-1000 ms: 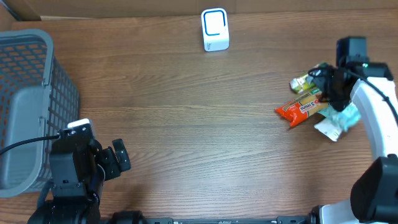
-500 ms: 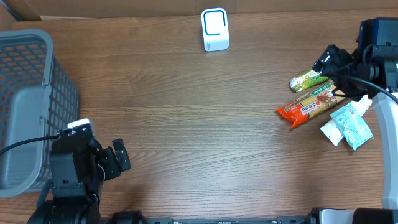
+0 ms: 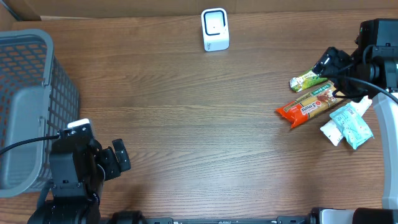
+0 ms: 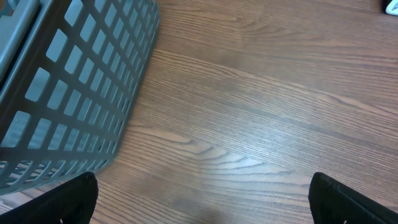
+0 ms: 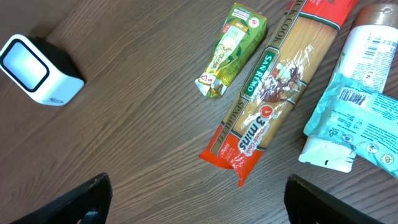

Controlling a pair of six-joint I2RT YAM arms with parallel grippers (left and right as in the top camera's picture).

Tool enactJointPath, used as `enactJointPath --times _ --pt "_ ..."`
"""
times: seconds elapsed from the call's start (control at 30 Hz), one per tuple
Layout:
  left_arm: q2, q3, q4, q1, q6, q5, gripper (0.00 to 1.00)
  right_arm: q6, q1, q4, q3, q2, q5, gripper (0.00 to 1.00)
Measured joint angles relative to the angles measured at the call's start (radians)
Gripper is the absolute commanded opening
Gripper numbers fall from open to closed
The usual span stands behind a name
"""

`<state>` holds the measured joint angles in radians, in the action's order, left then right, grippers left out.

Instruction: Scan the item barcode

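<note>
Your right gripper [image 3: 337, 76] hangs with its jaws spread and nothing in them above a cluster of goods at the right edge of the surface [image 3: 186, 124]. The left gripper [image 3: 117, 158] sits equally wide and empty beside the basket [image 3: 37, 68], well away from it all. The likeliest item to take is the spaghetti pack [image 5: 267, 93]. It lies flat between a small green packet [image 5: 233, 46] and a teal pouch [image 5: 367, 124], close to both, so you have little room on either flank. Expect it to be light and rigid along its length, but brittle inside, under a slick film wrapper that may slide if you pinch weakly and crack the pasta if you squeeze hard. Take hold across its narrow width near the middle, where the load should balance, with your jaws set square to the pack. In the overhead view its long axis runs diagonally. One red end points toward the middle of the surface and slightly toward you, and the other red end points toward the right arm. No barcode shows on its upper face, so you will probably have to turn it before presenting it to the scanner [image 3: 215, 29], which stands well apart at the far edge. The pouch, by contrast, does show a printed code facing up.
</note>
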<state>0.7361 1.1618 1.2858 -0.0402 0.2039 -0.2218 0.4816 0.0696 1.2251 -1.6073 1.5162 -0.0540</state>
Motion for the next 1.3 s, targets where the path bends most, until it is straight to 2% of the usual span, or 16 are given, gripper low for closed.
enactJointPath --times 0.17,0.47,0.53,0.7,0.83,0.97,1.17,1.3 --pt "0.000 0.000 0.000 0.000 0.000 0.000 0.99 -0.020 0.000 0.001 0.000 0.000 -0.021 0.89" --pt "0.000 0.000 0.000 0.000 0.000 0.000 1.00 -0.079 0.000 0.081 -0.043 -0.037 -0.052 0.97" --pt "0.000 0.000 0.000 0.000 0.000 0.000 1.00 -0.115 0.000 0.128 -0.091 -0.077 -0.062 1.00" --pt "0.000 0.000 0.000 0.000 0.000 0.000 1.00 -0.171 0.000 0.240 -0.227 -0.247 -0.074 1.00" --pt "0.000 0.000 0.000 0.000 0.000 0.000 1.00 -0.186 0.000 0.294 -0.247 -0.378 -0.075 1.00" --pt "0.000 0.000 0.000 0.000 0.000 0.000 1.00 -0.194 0.000 0.298 -0.249 -0.462 -0.024 1.00" --pt "0.000 0.000 0.000 0.000 0.000 0.000 1.00 -0.233 0.000 0.326 -0.249 -0.476 0.060 1.00" --pt "0.000 0.000 0.000 0.000 0.000 0.000 1.00 -0.327 0.000 0.223 -0.225 -0.481 0.063 1.00"
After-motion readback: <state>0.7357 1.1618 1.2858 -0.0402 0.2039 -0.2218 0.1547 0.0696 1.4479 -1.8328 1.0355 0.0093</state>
